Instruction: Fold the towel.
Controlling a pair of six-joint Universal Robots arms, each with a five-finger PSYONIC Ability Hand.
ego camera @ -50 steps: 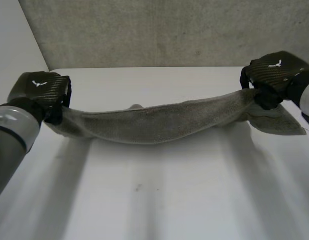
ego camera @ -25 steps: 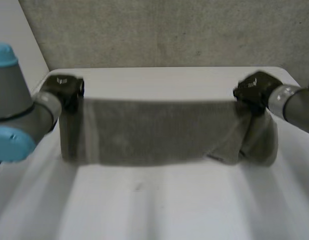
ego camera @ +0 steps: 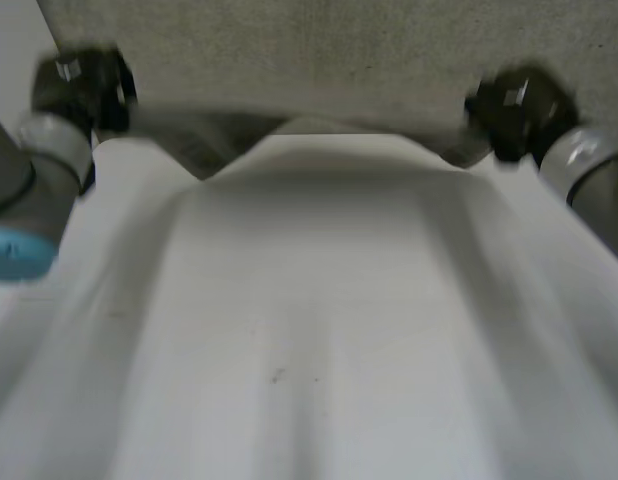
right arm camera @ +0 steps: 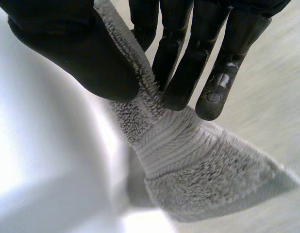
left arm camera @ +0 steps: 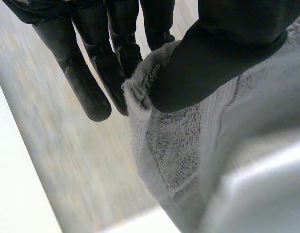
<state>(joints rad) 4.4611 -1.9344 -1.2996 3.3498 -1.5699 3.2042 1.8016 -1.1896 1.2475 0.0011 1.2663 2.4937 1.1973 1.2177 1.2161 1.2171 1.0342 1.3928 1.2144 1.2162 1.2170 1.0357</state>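
Since the earlier frame the black left hand (left arm camera: 223,48) and black right hand (right arm camera: 72,48) have swung past the far rim of the white table (ego camera: 319,330), each pinching a corner of the grey terry towel (right arm camera: 198,170) slung between them; spreading seems in hand, so laying it flat comes next.

Left hand (ego camera: 81,85), right hand (ego camera: 514,105): black, glossy rounded fingers (left arm camera: 87,85). Grey arms (ego camera: 589,185); light-blue cap (ego camera: 14,255) on left.

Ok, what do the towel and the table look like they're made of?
Towel: grey terry cloth, probably cotton; fuzzy looped pile with a flat ribbed woven band near its end. Table: smooth, even white surface, perhaps laminate or painted board; the look leaves that open.
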